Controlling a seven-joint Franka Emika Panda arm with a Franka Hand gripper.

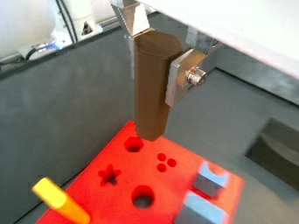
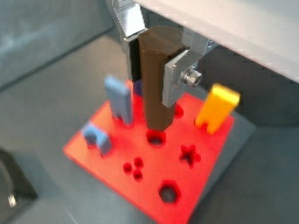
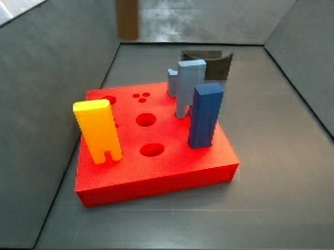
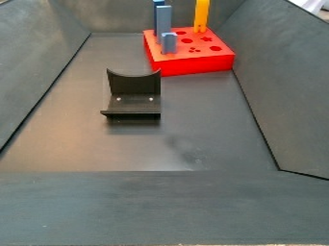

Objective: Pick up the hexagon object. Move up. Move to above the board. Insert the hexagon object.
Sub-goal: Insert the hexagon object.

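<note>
My gripper (image 1: pixel 156 74) is shut on the hexagon object (image 1: pixel 149 101), a tall dark-brown prism held upright between the silver fingers, as both wrist views show. The gripper (image 2: pixel 155 74) holds the hexagon object (image 2: pixel 158 105) above the board (image 2: pixel 219 149). The peg's lower end hangs high above the middle part of the board. In a side view only the peg's lower part (image 3: pixel 127 18) shows at the top edge, high above the red board (image 3: pixel 156 178). The board (image 4: pixel 193 63) stands at the far end in a side view, where the gripper is out of view.
On the board stand a yellow peg (image 3: pixel 98 127), a blue peg (image 3: pixel 205 115) and a grey-blue peg (image 3: pixel 187 83). The dark fixture (image 4: pixel 133 96) stands on the grey floor beside the board, also in a side view (image 3: pixel 209 64). Sloping grey walls enclose the floor.
</note>
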